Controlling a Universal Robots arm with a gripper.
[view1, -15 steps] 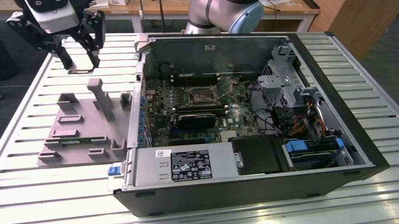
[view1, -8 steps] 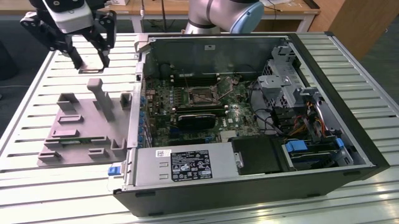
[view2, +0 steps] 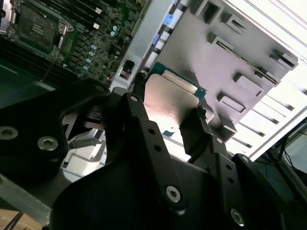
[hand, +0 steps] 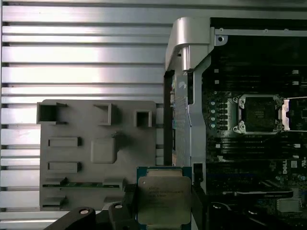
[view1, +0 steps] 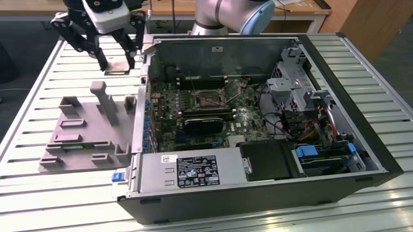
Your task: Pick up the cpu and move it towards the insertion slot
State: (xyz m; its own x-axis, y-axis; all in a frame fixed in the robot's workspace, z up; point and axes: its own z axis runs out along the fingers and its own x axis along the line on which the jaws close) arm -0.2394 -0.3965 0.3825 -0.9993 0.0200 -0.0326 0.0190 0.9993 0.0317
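Second wrist view, fingers pinching the cpu; insertion slot empty inside the open computer case

1. A ribbed, pale metal table spreads across the exterior view, its slats catching bright light.
2. Behind it stands a wooden desktop on pale legs.
3. At the exterior view's right rises a wooden panel, possibly a cabinet side.
4. Dark floor shows past the table's edge.
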